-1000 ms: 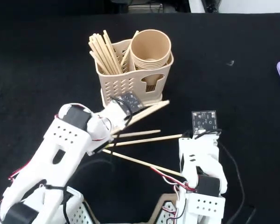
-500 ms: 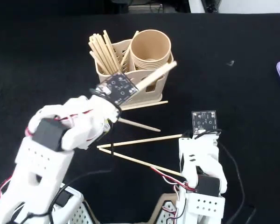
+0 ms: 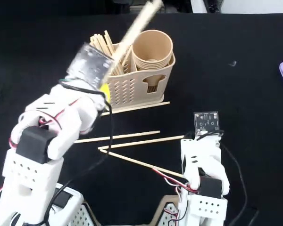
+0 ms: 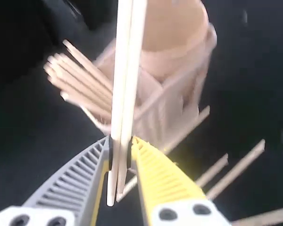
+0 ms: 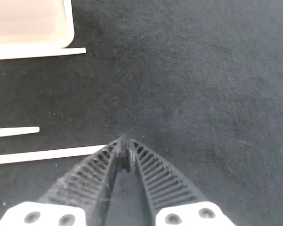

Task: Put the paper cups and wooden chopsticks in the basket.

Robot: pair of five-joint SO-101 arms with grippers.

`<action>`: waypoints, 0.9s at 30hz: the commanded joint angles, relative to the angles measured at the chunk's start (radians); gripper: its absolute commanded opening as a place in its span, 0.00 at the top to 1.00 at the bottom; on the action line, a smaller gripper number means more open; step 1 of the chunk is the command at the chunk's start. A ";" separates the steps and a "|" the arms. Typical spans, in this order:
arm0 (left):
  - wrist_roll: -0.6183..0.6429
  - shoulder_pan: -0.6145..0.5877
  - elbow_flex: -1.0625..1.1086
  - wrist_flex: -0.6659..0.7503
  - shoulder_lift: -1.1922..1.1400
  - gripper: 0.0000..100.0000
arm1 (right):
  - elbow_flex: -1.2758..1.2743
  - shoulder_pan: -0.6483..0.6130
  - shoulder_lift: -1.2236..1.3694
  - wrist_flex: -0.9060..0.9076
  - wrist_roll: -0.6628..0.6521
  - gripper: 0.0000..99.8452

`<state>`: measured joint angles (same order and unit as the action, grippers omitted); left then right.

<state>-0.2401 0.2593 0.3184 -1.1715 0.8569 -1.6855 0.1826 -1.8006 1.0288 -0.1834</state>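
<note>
The left gripper (image 3: 101,79) is raised over the basket (image 3: 132,87), which stands on the black tabletop (image 3: 236,84) toward its far edge. In the left wrist view the grey and yellow jaws of the left gripper (image 4: 120,141) are seen narrowed onto a pair of wooden chopsticks (image 4: 127,70). The pair is clamped near one end and lies side by side. In the high view the held pair (image 3: 137,26) is tilted up past the far edge of the tabletop.

A stack of paper cups (image 3: 152,47) is seated in the basket's right-hand compartment. A bundle of chopsticks (image 3: 104,49) leans in the left-hand one. Both are also seen, blurred, in the left wrist view: cups (image 4: 174,28), bundle (image 4: 80,84).

Four loose chopsticks are left on the tabletop between the basket and the near edge. One (image 3: 137,107) lies along the basket's foot. Two (image 3: 118,136) (image 3: 141,142) lie nearly parallel nearer the arms. A fourth (image 3: 141,163) runs slantwise toward the right arm (image 3: 203,160).

The right gripper (image 5: 126,148) is held low over the tabletop, its black jaws drawn together with nothing between them. The end of one loose chopstick (image 5: 47,154) lies just beside its tips.
</note>
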 commanded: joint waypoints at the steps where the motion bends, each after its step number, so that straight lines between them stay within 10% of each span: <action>1: 0.123 -0.033 -0.062 0.129 0.017 0.97 | 0.001 -0.014 -0.093 0.000 0.002 0.98; 14: 0.374 -0.047 0.346 0.870 0.015 0.97 | 0.001 -0.014 -0.093 0.000 0.002 0.98; 27: 0.382 -0.041 0.542 1.092 -0.031 0.97 | 0.001 -0.014 -0.091 -0.015 0.002 0.98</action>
<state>0.1266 0.2117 0.8615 -0.1419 0.8355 -1.6855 0.1826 -1.8006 1.0288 -0.1834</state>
